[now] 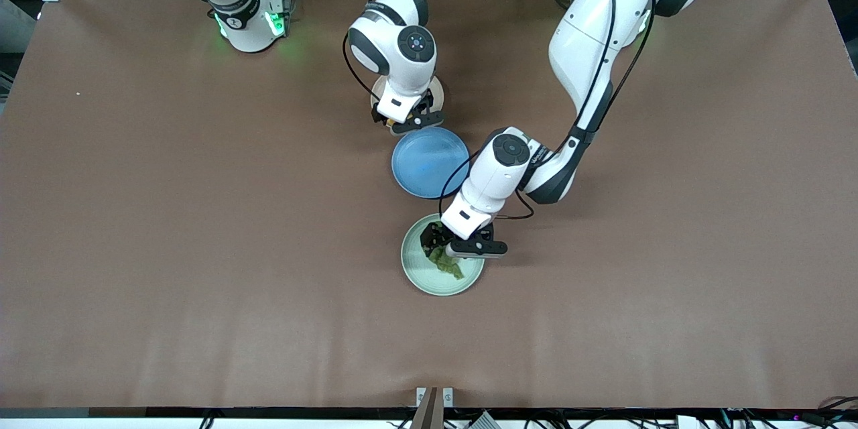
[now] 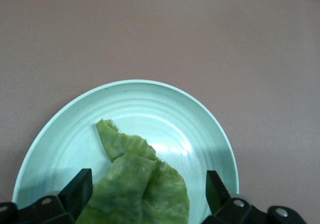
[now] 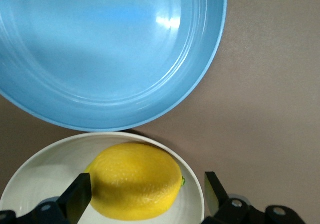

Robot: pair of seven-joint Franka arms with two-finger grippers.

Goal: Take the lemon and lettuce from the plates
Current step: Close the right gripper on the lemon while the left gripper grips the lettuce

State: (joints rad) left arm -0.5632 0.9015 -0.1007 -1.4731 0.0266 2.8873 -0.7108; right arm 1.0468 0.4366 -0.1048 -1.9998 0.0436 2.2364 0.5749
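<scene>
Brown table (image 1: 167, 228) bears three plates in a row. Left gripper (image 2: 145, 191) gapes around lettuce (image 2: 135, 184); right gripper (image 3: 145, 191) gapes around lemon (image 3: 135, 186).

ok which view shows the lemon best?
Right wrist view: the lemon sits low in the frame on its beige plate, between the open right gripper fingers. In the front view the right arm hides nearly all of it. The left wrist view shows only lettuce on its green plate.
</scene>
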